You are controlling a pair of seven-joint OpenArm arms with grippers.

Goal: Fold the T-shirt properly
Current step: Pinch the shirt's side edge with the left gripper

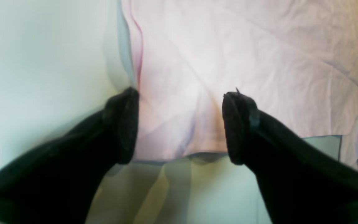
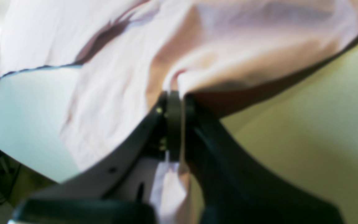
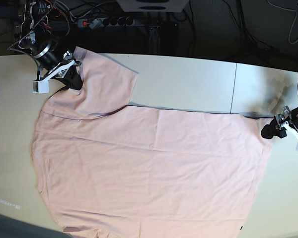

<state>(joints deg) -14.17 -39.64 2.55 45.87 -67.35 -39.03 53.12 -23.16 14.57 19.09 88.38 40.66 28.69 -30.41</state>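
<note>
1. In the left wrist view, your left gripper [image 1: 180, 124] stands with its jaws wide apart and nothing between them. It hovers over a corner of the T-shirt [image 1: 244, 62], where the pink cloth ends at a hem with the pale table [image 1: 36, 77] showing beside and below it. The picture does not show whether the fingers [image 1: 121, 124] are touching the cloth.

2. In the right wrist view, your right gripper [image 2: 175, 124] is clamped tight on a bunch of the T-shirt [image 2: 110, 87]. The fabric rises from the jaws and drapes away, and a strip hangs down between the fingers. This view is blurred, so finer detail is lost.

3. In the base view, the T-shirt [image 3: 149, 168] lies spread across the table [image 3: 188, 79], plain side up, mostly flat. The right gripper [image 3: 69, 74] holds the sleeve at the far corner, and that sleeve sticks out from the body onto the bare table. The left gripper [image 3: 273, 130] sits just at the hem corner on the opposite side.

4. By my judgement you are early on: the body shows no fold yet. At most one sleeve is being handled; the other sleeve and the body folds remain.
</note>
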